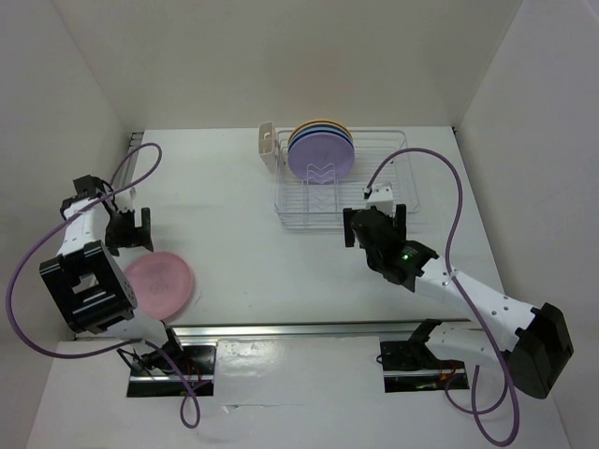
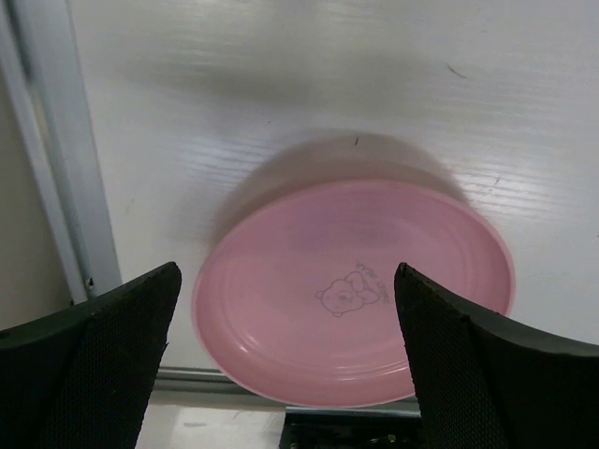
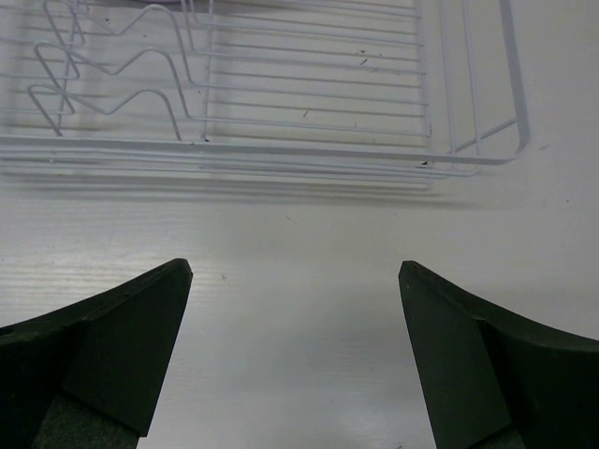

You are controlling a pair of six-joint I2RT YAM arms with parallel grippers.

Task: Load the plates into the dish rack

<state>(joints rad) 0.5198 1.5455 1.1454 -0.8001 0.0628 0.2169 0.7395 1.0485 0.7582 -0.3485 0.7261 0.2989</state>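
**A:** Where is the pink plate [image 2: 356, 290] at this moment?

**B:** It lies flat on the white surface [image 1: 234, 234], just below and ahead of the left pincer [image 1: 131, 229]. From the camera on that wrist I see it between the two black fingers [image 2: 112, 337]. It has a small bear drawing in its middle.

**A:** Is the pincer holding it?

**B:** No. The left pincer is wide apart and hangs above the plate. As far as I can see, they do not touch.

**A:** And the other plates?

**B:** They stand upright on their edges in the dish rack [image 1: 374, 201], pressed together at the end beside the cutlery holder [image 1: 269, 145]. The lilac plate [image 1: 320, 154] is the front one and faces toward the right pincer [image 1: 374, 222]. Behind it I see only thin rims, one of them yellow-orange.

**A:** What about the right pincer?

**B:** Its fingers are apart too, and it grips no plate. It hovers over the bare surface, just before the near edge of the rack. The slot wires are ahead of it and to its left. The plates are farther ahead and to its left.
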